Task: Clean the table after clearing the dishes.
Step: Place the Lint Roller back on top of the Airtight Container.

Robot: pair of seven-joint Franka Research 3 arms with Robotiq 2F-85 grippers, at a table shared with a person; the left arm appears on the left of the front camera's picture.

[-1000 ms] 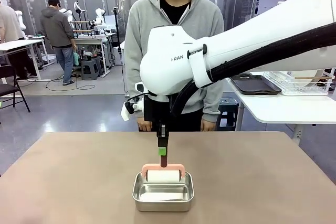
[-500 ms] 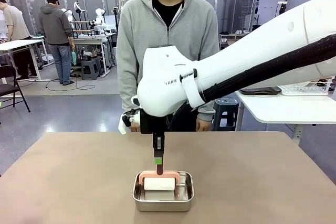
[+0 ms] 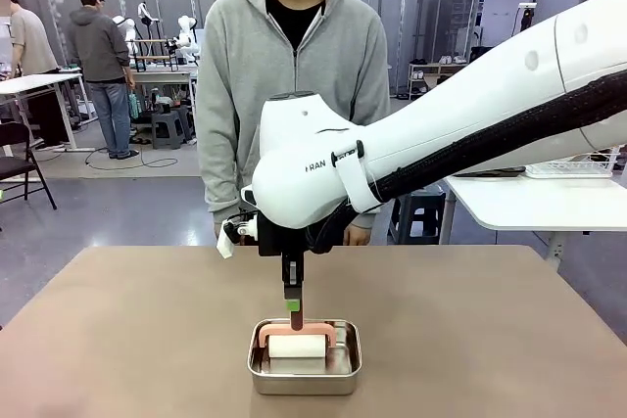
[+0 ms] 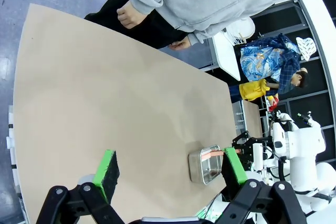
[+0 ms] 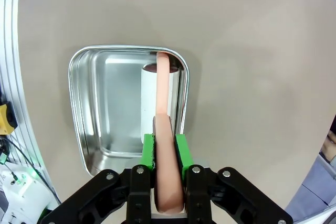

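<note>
My right gripper is shut on the pink handle of a cleaning roller, whose white roll rests inside a small steel pan on the tan table, near the front edge. In the right wrist view the green pads of the right gripper clamp the handle of the roller over the pan. My left gripper hangs open and empty high above the table, with the pan far off. The dishes are in the rack on the white side table.
A person in a grey hoodie stands at the table's far edge, hands hanging by the sides. A white side table with a wire rack stands at the right. Bare tabletop surrounds the pan.
The right gripper has come down with the roller, so the roll now sits in the pan instead of above its rim. The person has shifted slightly left.
</note>
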